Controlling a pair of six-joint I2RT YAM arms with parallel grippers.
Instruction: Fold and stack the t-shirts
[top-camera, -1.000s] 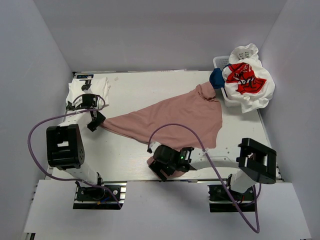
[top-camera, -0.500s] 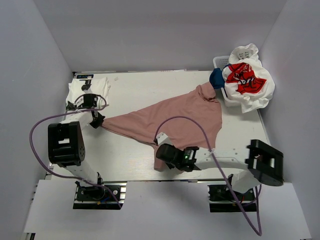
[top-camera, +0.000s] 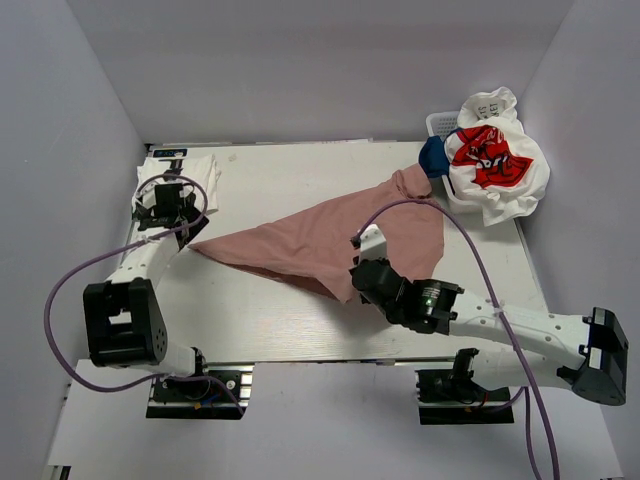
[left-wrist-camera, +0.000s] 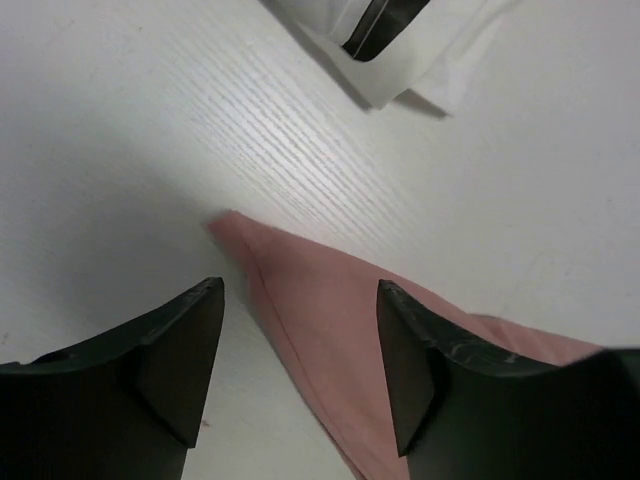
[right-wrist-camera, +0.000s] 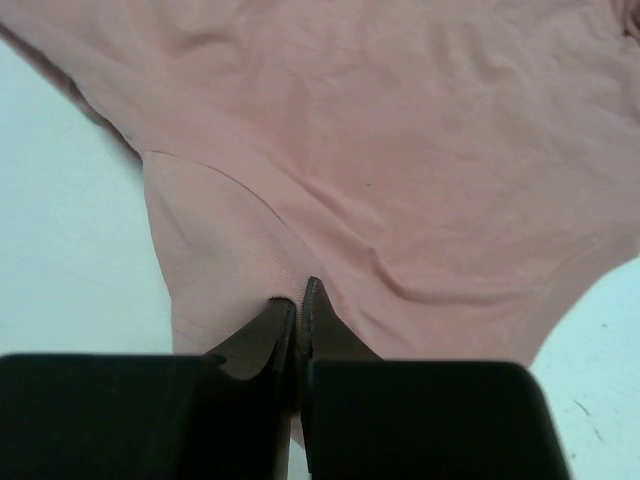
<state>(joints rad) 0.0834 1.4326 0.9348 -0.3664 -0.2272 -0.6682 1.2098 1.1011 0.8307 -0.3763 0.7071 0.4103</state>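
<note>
The left arm (top-camera: 150, 258) reaches forward, the left gripper (left-wrist-camera: 298, 292) spread wide and tipped down, while the right arm (top-camera: 505, 322) stretches up and leftward, the right gripper (right-wrist-camera: 298, 292) pinched tight on the pink tee (right-wrist-camera: 400, 150).

White arm links (top-camera: 520, 325), black joint housings (top-camera: 122, 320), purple looping cables (top-camera: 48, 320)

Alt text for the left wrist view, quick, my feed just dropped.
The left hand hangs open over the pointed corner of the pink t-shirt, which lies flat on the white table, ungripped. A white t-shirt edges in at the top.
</note>
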